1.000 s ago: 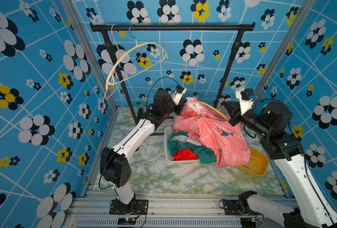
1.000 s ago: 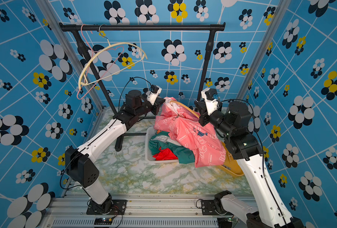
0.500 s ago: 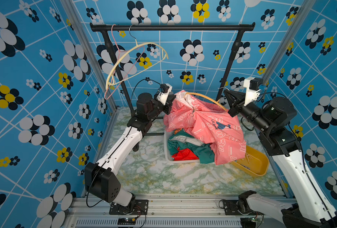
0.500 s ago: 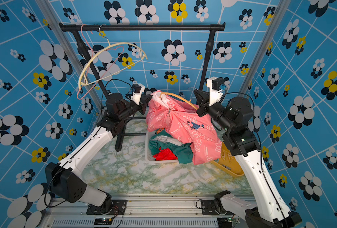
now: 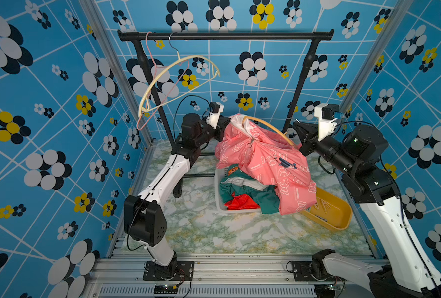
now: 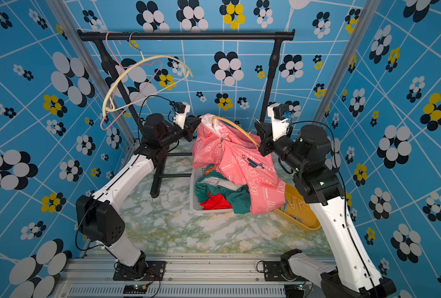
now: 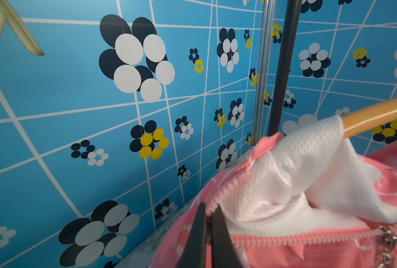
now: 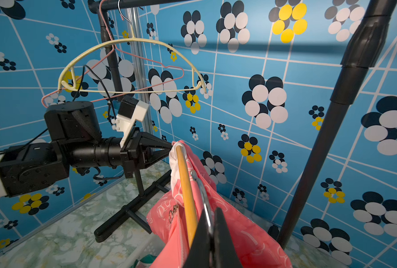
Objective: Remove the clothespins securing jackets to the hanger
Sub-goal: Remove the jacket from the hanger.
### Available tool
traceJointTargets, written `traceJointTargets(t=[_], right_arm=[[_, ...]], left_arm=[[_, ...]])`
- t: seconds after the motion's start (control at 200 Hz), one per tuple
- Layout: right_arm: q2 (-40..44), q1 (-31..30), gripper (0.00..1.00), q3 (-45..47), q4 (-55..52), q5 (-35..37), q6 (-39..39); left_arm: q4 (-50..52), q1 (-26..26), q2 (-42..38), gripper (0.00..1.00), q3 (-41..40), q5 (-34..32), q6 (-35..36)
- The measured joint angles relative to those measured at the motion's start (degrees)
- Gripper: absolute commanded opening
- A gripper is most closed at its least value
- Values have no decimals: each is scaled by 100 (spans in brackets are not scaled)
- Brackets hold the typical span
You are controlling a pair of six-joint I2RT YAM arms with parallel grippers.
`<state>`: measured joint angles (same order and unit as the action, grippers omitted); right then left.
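Rack: black, at the back of the counter; a cream hanger and a pink wire hanger hang bare near its left end.
Right arm: white link rises steeply from the front rail, and the dark wrist bends level toward the middle.
Left arm: elbow low near the front, forearm slanting up and back, wrist turned level toward the right arm.
Pink jacket: slung between both arms on the orange hanger, its lower part spilling over the white basket and the yellow tray.
Green jacket, red jacket: crumpled in the basket.
Left fingers: pinched together on the pink jacket's zipper edge.
Right fingers: clamped on the orange hanger's metal hook.
Clothespins: tan ones lie in the yellow tray; whether any sits on the pink jacket I cannot tell.
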<state>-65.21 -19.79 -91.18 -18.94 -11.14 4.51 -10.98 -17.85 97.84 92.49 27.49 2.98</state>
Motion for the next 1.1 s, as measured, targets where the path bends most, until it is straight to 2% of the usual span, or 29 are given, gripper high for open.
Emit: traceJointTargets(t=[0.16,0.225,0.39,0.58,0.7,0.839,0.984,1.099], right_arm=[[195,0,0,42,-146,323,289],[437,4,0,85,-157,520,385],[1331,46,0,85,136,942,457],[1718,146,0,33,686,1388,715],[1482,157,0,83,807,1493,728],[1217,157,0,339,802,1495,728],[1174,157,0,632,763,1513,715],[1250,157,0,767,817,1513,704]], left_arm=[[94,2,326,0,251,-98,0],[221,44,483,0,254,-385,0],[503,483,1043,0,249,-986,-48],[584,857,973,0,-24,-1541,-105],[581,553,525,0,-356,-1563,-7],[538,-168,-339,0,-588,-1460,219],[275,-695,-1045,0,-544,-1130,367],[208,-927,-1110,0,-111,-942,446]])
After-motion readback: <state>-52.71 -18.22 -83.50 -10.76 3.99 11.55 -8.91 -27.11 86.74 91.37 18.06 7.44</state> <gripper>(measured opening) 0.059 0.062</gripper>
